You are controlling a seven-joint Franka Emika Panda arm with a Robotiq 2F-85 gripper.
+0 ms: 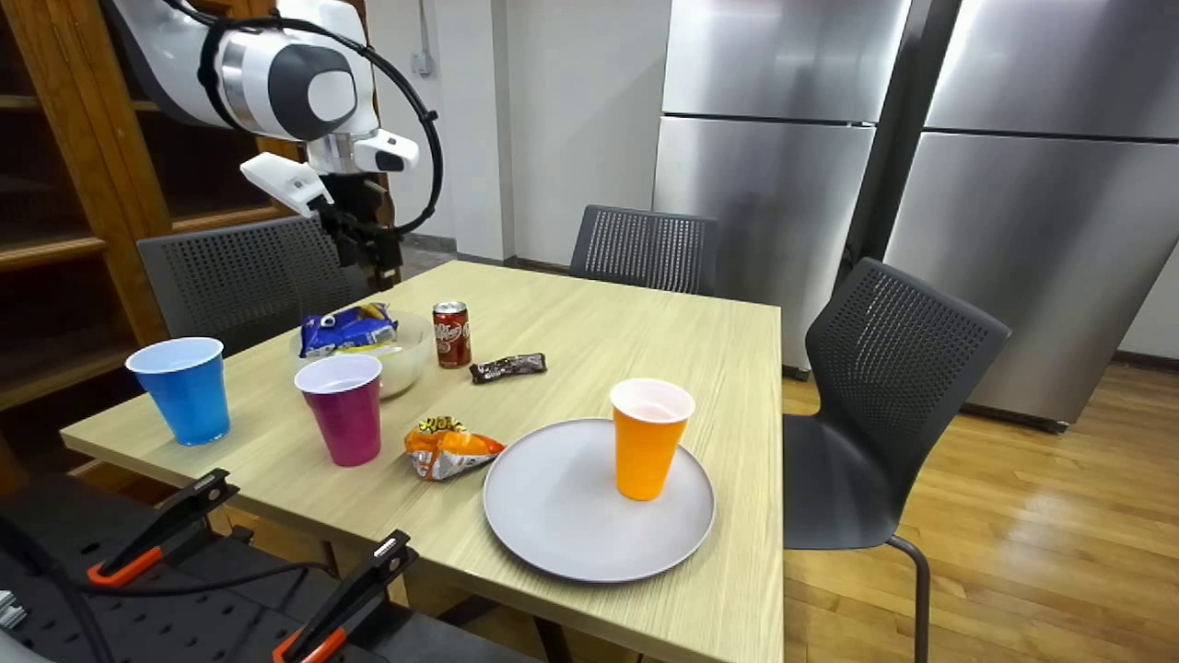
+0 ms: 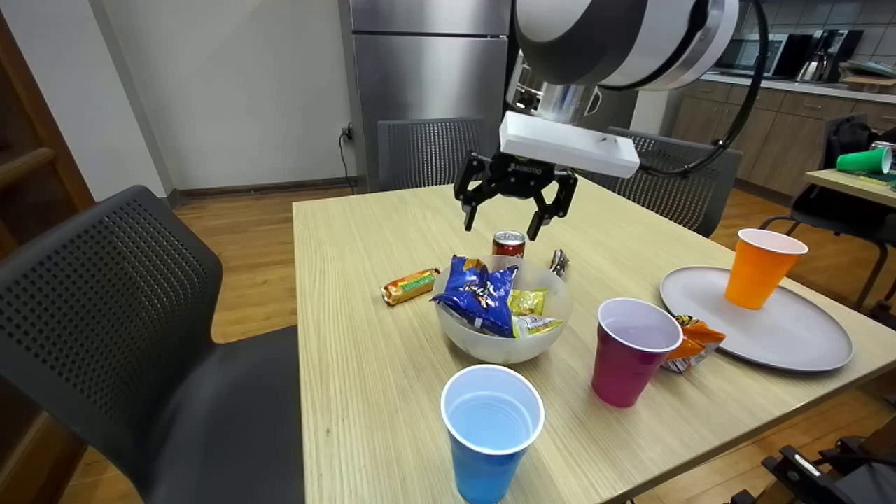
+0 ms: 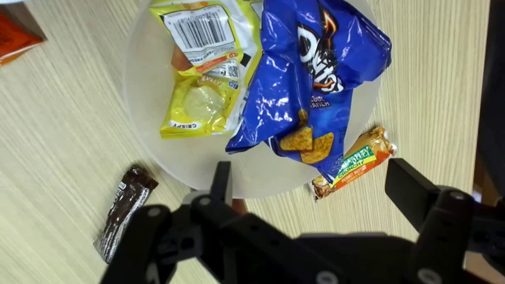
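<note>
Blue Doritos bag (image 3: 309, 83): lies crumpled in the translucent bowl (image 2: 497, 348), pokes above the rim in both exterior views and reaches past the bowl's edge in the wrist view. Shares the bowl with yellow packaging (image 3: 203, 104), side by side. Gripper (image 2: 501, 225): hangs above the counter (image 1: 626, 331), near the bowl's edge and the soda can (image 1: 451, 336), and points down. Shows released, with jaws spread wide and only air between. Can: stands upright just beside the bowl. Dark-wrapped bar (image 3: 124, 213): lies flat near the can. Gold-and-orange bar (image 3: 355, 165): lies just beside the bowl, partly covered by the bag in the wrist view. Purple cup (image 1: 344, 414): stands upright near the bowl. Blue cup (image 1: 191, 396): stands upright near a corner of the counter. Orange packet (image 1: 451, 451): lies between the purple cup and the gray plate (image 1: 553, 516); cannot tell whether touching the plate. Orange cup (image 1: 647, 447): stands upright on the plate, off its middle.
</note>
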